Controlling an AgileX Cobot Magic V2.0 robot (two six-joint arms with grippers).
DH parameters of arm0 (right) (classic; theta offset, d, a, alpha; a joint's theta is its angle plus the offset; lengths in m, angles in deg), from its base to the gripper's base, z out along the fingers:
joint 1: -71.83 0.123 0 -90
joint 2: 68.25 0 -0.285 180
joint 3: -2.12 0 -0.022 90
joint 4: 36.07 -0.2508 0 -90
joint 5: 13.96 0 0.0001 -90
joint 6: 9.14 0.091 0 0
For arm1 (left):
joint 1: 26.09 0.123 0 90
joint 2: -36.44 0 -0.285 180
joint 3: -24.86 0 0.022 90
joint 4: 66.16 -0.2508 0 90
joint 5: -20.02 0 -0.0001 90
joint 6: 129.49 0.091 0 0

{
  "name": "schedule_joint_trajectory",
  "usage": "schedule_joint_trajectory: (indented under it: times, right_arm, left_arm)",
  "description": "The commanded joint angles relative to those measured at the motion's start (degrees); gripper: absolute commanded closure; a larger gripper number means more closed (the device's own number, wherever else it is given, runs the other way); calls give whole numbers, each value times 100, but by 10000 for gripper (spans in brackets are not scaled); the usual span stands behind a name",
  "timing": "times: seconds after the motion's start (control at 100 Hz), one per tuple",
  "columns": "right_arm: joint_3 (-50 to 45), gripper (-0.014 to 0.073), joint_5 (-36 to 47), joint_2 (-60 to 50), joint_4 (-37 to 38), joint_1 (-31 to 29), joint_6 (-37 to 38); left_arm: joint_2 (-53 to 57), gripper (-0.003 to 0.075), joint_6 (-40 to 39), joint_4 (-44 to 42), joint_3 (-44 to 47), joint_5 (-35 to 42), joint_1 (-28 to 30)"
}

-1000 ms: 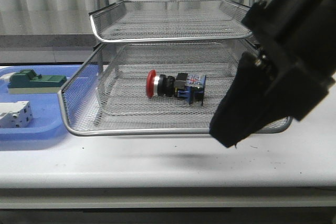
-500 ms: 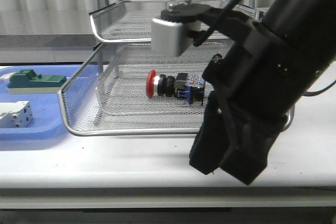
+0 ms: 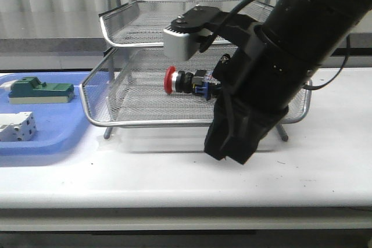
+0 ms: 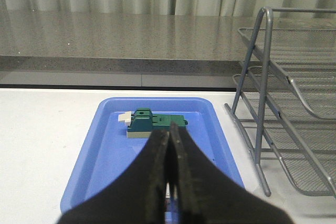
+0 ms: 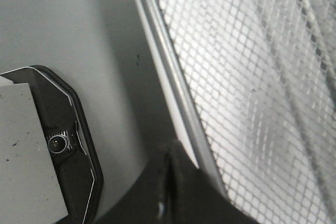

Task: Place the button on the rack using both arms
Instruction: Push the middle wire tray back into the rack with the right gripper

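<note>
One button (image 3: 185,81), lying on its side on the lower visible tier of one silver wire-mesh rack (image 3: 116,105). Long axis running left to right across the front view, red mushroom cap pointing left, silver ring behind it, then black body, with the blue rear block at the right end partly hidden behind the arm. Two tiers of the rack visible from the front, three from the left wrist view. Rack standing on thin legs on one white table (image 3: 145,175).

Two arms, only one seen from the front: the bulky black right arm (image 3: 279,68), with a grey boxy module near its wrist, crossing in front of the rack's right half. Right pincer (image 5: 167,184) pressed together, empty, just beside the rack's rounded rim. Left pincer (image 4: 169,182) also pressed together, holding nothing, above the near end of the tray.

One flat blue tray (image 3: 58,137) left of the rack, carrying two blocks: one green block (image 3: 39,90) farther back, one white block (image 3: 16,127) nearer the front.
</note>
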Motion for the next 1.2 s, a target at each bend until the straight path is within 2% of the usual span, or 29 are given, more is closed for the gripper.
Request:
schedule_joint_trajectory:
  times: [0.0, 0.27, 0.71, 1.0, 1.19]
  right_arm:
    - [393, 662, 386, -61, 92, -251, -48]
    - [822, 662, 515, 252, 201, -597, -48]
    - [855, 662, 851, 272, 201, -607, 142]
    - [855, 661, -227, 93, 70, -607, 436]
    - [855, 654, -850, -446, 70, -607, 1114]
  left_arm:
    - [-31, 740, -50, 105, -158, 308, 6]
    - [-31, 740, -50, 105, -158, 308, 6]
    - [-31, 740, -50, 105, -158, 308, 6]
    - [-31, 740, -50, 105, -158, 308, 6]
    - [-31, 740, -50, 105, -158, 308, 6]
